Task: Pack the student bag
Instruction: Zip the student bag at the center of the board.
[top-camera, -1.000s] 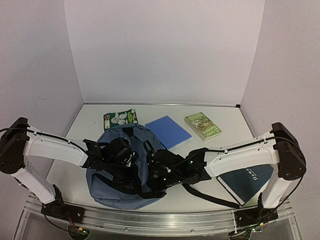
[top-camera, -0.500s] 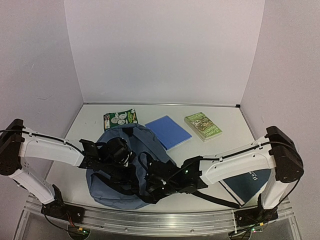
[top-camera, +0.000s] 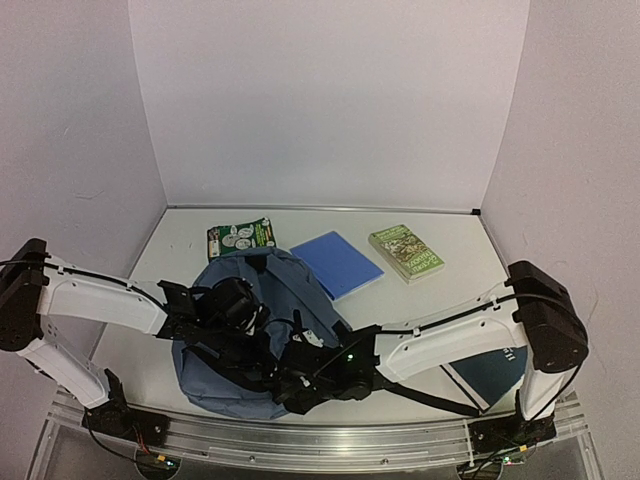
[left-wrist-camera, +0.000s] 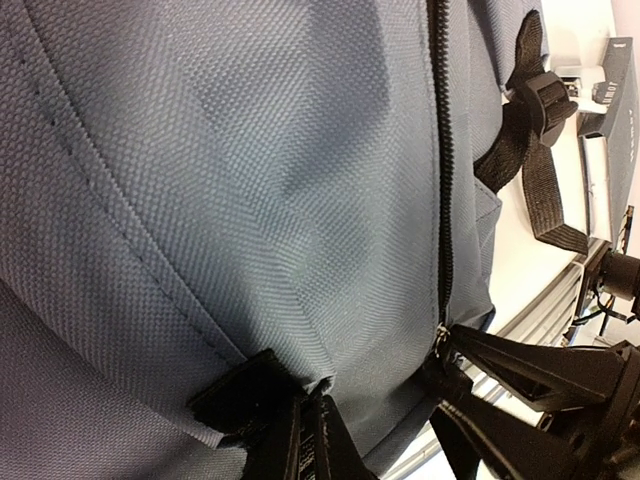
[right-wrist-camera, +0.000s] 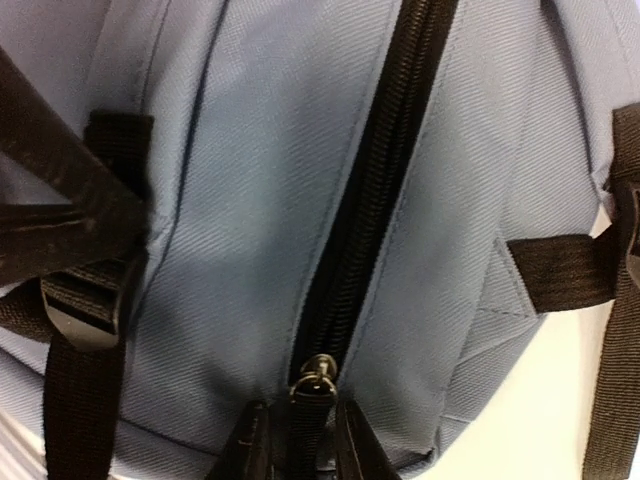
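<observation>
The student bag (top-camera: 300, 295), a slate-blue fabric backpack with black straps, lies near the front of the table. It fills the left wrist view (left-wrist-camera: 250, 180) and the right wrist view (right-wrist-camera: 230, 200). My left gripper (top-camera: 248, 322) is shut on a pinched fold of the bag's fabric (left-wrist-camera: 325, 385) beside the zip (left-wrist-camera: 443, 200). My right gripper (top-camera: 290, 385) is at the bag's near edge, shut on the black zip pull tab (right-wrist-camera: 312, 405) below the metal slider (right-wrist-camera: 318, 368). The black zip track (right-wrist-camera: 375, 160) runs away from it.
A green booklet (top-camera: 241, 237), a flat blue notebook (top-camera: 336, 263) and a green paperback (top-camera: 405, 251) lie behind the bag. A dark navy book (top-camera: 495, 365) lies under my right arm. A black strap (top-camera: 430, 398) trails to the right. The table's front rail is close.
My right gripper has moved left and toward the near edge along the bag, with the zip pull in it. My left gripper has stayed on the fabric.
</observation>
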